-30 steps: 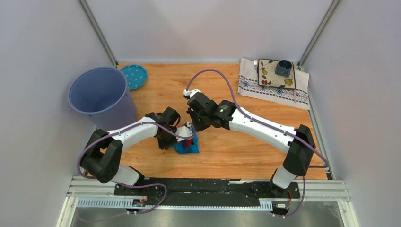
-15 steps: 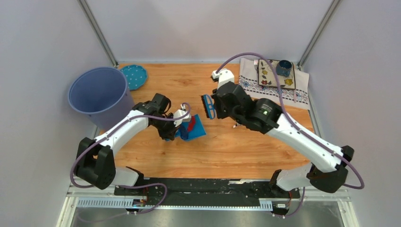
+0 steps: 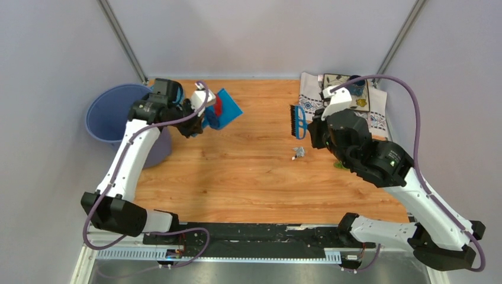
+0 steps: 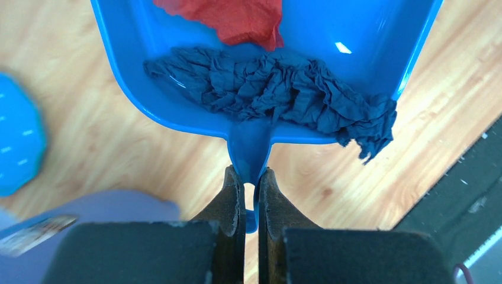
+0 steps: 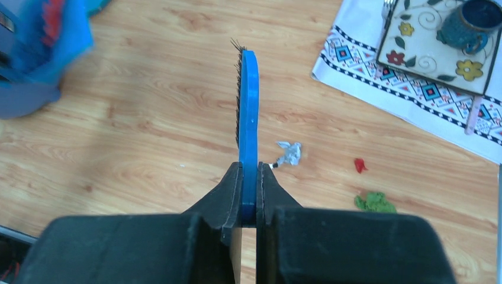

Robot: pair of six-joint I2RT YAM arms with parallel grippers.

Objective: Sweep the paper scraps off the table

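My left gripper [image 4: 251, 178] is shut on the handle of a blue dustpan [image 4: 367, 41], held above the table [image 3: 237, 171] beside the bin; it also shows in the top view [image 3: 222, 109]. In the pan lie a dark blue scrap [image 4: 278, 89] and a red scrap [image 4: 237, 18]. My right gripper [image 5: 249, 171] is shut on a blue brush [image 5: 247, 112], also in the top view [image 3: 297, 120], held above the table. On the table lie a white-grey scrap [image 5: 289, 152], a small red scrap [image 5: 359, 165] and a green scrap [image 5: 374, 202].
A blue-grey bin [image 3: 121, 118] stands at the back left, with a teal dotted plate [image 3: 171, 94] behind it. A patterned white cloth [image 3: 343, 109] at the back right carries a floral plate [image 5: 438, 47] and a dark blue cup [image 5: 473, 21]. Grey walls enclose the table.
My left arm has lifted the dustpan with its scraps up and back-left, towards the bin. My right arm has carried the brush right, towards the cloth, uncovering the white-grey scrap.
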